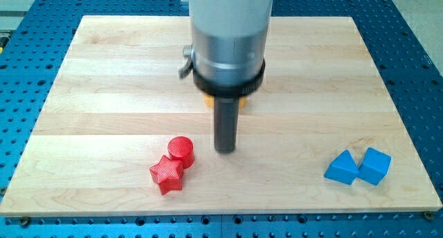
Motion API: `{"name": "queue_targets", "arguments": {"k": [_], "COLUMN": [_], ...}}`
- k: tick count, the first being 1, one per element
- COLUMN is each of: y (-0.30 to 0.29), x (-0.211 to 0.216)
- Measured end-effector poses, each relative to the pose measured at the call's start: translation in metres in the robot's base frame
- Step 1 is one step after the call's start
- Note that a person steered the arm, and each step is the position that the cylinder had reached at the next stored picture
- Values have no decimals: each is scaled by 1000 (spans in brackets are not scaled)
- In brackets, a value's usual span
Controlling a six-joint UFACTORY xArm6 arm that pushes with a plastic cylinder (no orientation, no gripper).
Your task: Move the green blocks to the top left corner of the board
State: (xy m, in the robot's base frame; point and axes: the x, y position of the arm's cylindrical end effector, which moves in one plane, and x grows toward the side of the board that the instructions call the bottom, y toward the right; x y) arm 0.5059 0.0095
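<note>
Red star block (166, 174) and red round block (181, 151) sit touching at the bottom left, your rod's tip (225, 150) just to their right, with two blue blocks (358, 167) far right. There's no gripper to open or close, just the bare rod, and something orange (208, 99) peeks out behind it. You won't spot any green blocks anywhere, so they're either hidden behind the arm or not on the wooden board (104, 93), and the top left corner is bare, so I'd guess the job's not done.

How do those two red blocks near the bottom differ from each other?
The red cylinder has a round, smooth outline; the red star has a pointed one. The cylinder sits higher in the view and closer to my tip, just to its left; the star lies lower and further left. The star looks a little wider than the cylinder. Both are the same red, rest flat on the board, and appear to touch each other.
</note>
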Motion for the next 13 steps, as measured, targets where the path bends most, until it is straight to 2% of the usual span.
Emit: {"name": "queue_targets", "arguments": {"k": [1,2,3,4,5,6,7,8,9,11,12,13], "y": [78,104,79,72,13,-69,-91,-34,-52,-162,-143,-155], "x": [-19,-107,-137,-192,-226,-221,-212,-210,-248,-271,-291,-311]}}
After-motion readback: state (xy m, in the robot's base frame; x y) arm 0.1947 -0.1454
